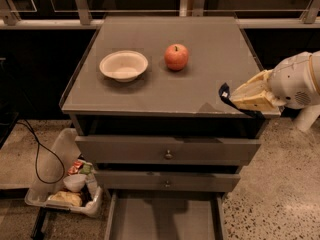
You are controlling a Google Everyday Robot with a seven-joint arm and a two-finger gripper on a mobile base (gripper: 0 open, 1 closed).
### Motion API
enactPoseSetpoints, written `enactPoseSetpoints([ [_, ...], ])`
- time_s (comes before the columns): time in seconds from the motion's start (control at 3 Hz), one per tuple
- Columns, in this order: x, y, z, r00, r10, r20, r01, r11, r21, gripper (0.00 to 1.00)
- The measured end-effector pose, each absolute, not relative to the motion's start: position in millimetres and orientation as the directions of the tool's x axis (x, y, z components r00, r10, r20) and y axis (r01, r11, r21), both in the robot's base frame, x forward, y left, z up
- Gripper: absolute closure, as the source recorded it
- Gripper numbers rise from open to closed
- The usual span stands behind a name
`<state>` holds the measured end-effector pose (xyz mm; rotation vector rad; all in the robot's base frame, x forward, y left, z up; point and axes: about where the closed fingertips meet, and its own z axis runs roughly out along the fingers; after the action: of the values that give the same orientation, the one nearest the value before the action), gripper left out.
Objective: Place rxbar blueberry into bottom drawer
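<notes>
Grey matte tabletop (210,49) on a three-drawer cabinet, raised lip along its sides; speckled stone floor (270,199); dark panels and pale rails behind.
- Bowl (123,65): round, off-white, shallow, left of centre.
- Apple (176,57): red, stem up, just right of the bowl.
- Pincer (235,96): cream fingers, over the near right edge, closed on the bar (224,92), which is a dark navy wrapper, partly hidden, sticking out past the fingertips.
- Bottom drawer (165,219): pulled out, plain grey floor, front cut off.
- Plastic bin (52,159): on the floor at left, contents unclear.
</notes>
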<state>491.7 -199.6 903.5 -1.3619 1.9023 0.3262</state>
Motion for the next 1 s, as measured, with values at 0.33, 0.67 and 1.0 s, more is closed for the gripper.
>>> enactPoseSetpoints([
  [0.33,479,-194,901,-0.119,-0.702,-0.703,-0.897,0.380,-0.227,1.00],
  [0.67,439,-179,892,-0.072,-0.696,-0.714,-0.906,0.345,-0.244,1.00],
  [1.0,394,-173,857,-0.073,-0.676,-0.733,-0.916,0.335,-0.219,1.00],
])
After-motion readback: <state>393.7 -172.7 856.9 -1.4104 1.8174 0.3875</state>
